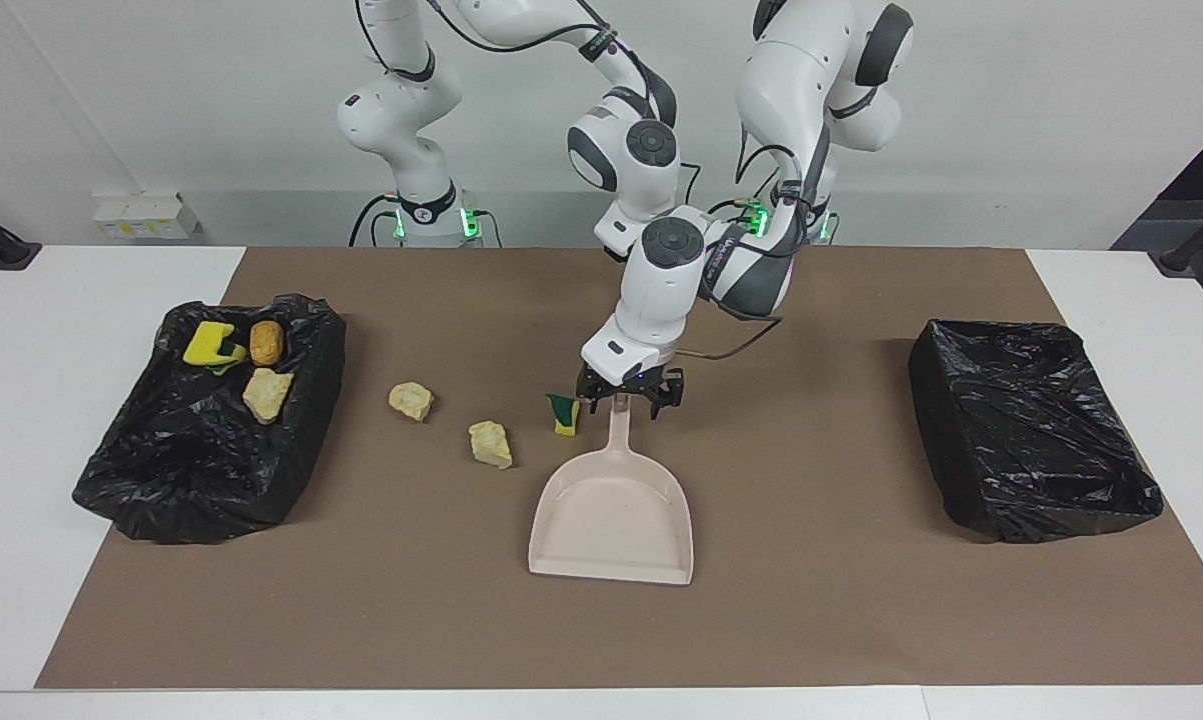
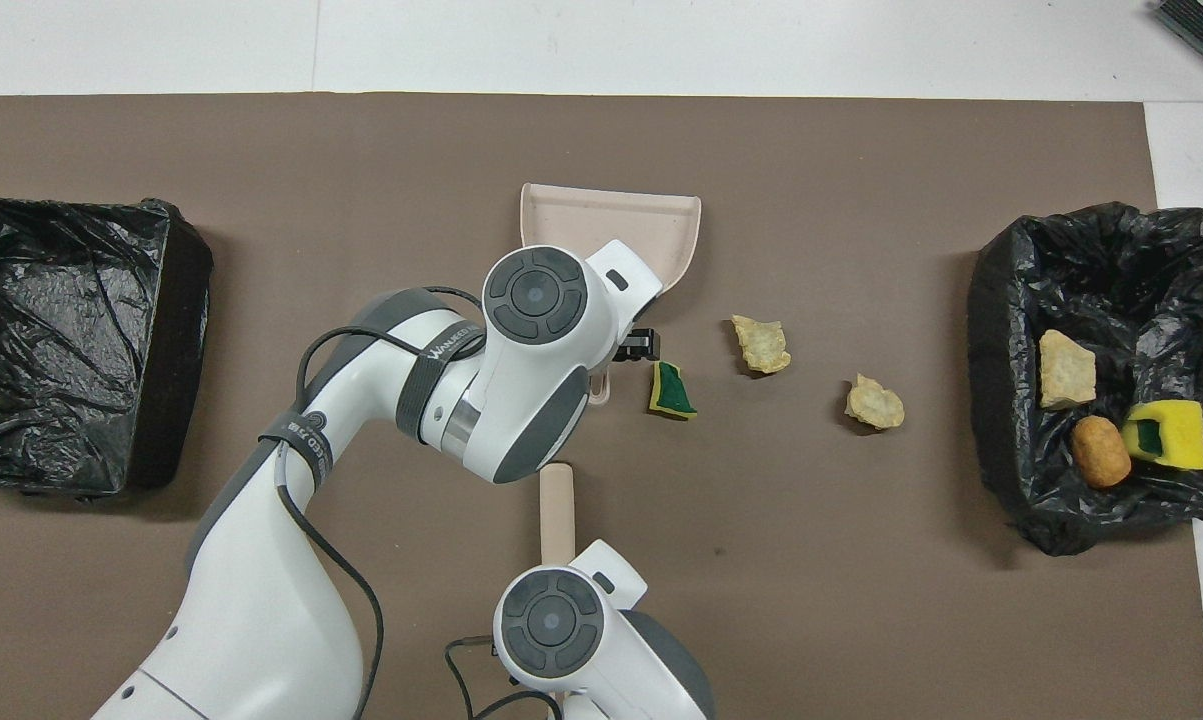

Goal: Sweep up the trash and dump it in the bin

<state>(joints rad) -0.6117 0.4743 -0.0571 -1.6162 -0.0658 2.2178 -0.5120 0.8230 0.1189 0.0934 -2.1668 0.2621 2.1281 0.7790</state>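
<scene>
At the right arm's end of the brown mat [image 1: 811, 620] sits a bin lined with a black bag [image 1: 161, 480], and three bits of trash lie in it: a yellow sponge bit with green backing [image 1: 208, 343], a brown bread-like piece [image 1: 267, 342] just beside it, and a pale beige chunk [image 1: 267, 394] a little farther from me. On the mat between that bin and the dustpan are three more pieces. A beige chunk [image 1: 411, 400] lies nearest the bin. A second beige chunk [image 1: 490, 443] is near it and slightly farther from me. A green-backed sponge scrap [image 1: 563, 413] is propped just beside the dustpan's handle [image 1: 618, 430]. The pale pink dustpan [image 1: 611, 520] lies flat in the middle of the mat, handle toward me and empty. My left gripper [image 1: 626, 392] is down at the tip of that handle, its fingers [image 1: 666, 390] spread wide on either side of it and not closed on it. My right gripper [image 2: 559, 560] hangs over the mat close to my own side, with a beige rod [image 2: 558, 505] sticking out from under it toward the dustpan; I cannot tell how its fingers stand. At the left arm's end sits a second black-lined bin [image 1: 1041, 470], with no trash in it.
</scene>
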